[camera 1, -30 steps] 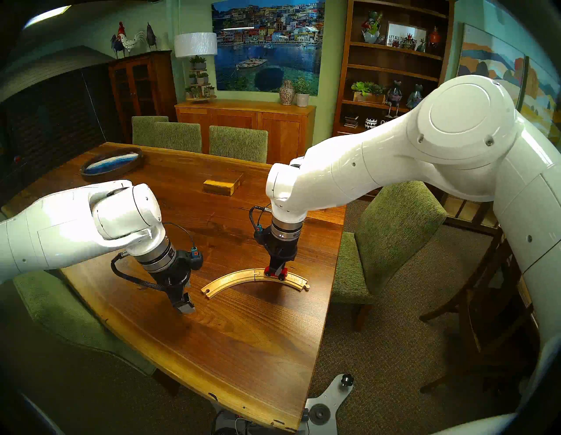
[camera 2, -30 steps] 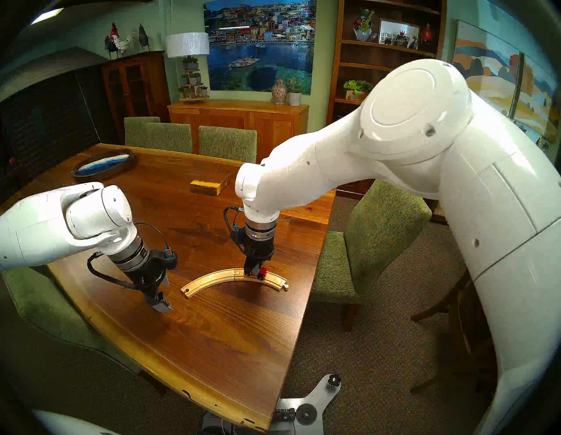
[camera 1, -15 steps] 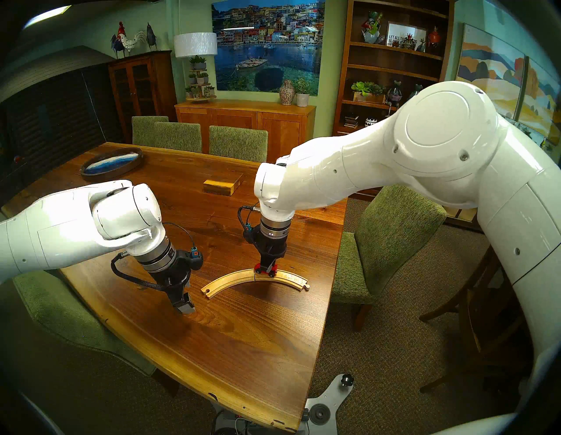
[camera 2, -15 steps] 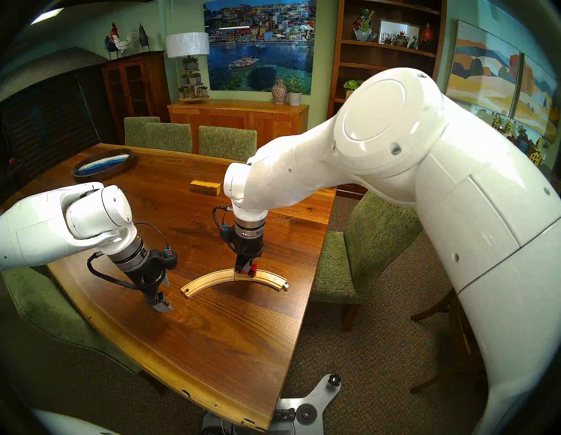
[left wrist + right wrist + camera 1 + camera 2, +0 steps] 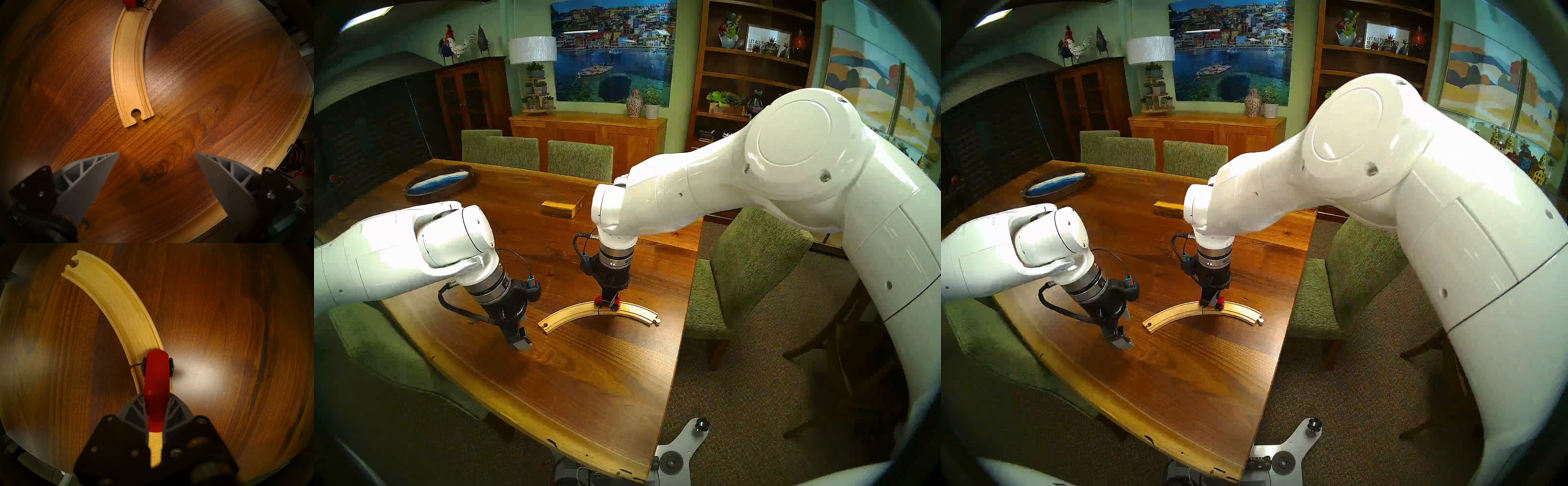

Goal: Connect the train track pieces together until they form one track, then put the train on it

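Clearly the right gripper (image 5: 608, 300) clamps the train (image 5: 157, 378) by its sides, wheels free, just at the seam of the track (image 5: 572, 312). Whether both wheels sit in the grooves is unclear. Beside the track's hole end, the left gripper (image 5: 157, 156) hangs empty, fingers apart.

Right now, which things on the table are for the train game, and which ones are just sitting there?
For the train game:
- the track, its two curved pieces already joined
- the red train, pinched in the right gripper over the seam

Just sitting there:
- the yellowish wooden block
- the round tray with the blue middle
- the left gripper, open and empty
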Motion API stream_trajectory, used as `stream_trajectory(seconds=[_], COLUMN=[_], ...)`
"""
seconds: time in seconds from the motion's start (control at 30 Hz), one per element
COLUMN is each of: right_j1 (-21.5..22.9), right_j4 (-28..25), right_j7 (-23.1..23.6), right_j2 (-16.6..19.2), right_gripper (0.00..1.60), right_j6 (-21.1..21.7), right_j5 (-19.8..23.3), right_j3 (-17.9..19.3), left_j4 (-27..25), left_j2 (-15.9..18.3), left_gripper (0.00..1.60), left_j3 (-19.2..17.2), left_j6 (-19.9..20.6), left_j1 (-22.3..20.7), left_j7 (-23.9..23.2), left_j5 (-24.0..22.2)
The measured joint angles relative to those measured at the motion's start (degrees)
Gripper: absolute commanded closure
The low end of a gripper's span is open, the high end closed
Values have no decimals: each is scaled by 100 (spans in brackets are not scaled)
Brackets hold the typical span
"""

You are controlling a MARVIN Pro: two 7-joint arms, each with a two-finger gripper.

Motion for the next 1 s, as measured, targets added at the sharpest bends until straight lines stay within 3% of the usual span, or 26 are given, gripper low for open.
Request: stream_trajectory(seconds=[0.37,1.0], right_j1=[131,192], right_j4=[-422,-658], right_j7=[-365,-742], right_j2=[142,246], right_gripper=[160,160], right_j6=[-99,-132], right_j5=[94,338], right_j3=[90,150], left_j4=[0,0], left_j2=[0,0], left_gripper=[0,0], left_j3=[0,0], left_j6=[0,0], left_j1=[0,0], left_j7=[0,1], left_j5=[0,-1])
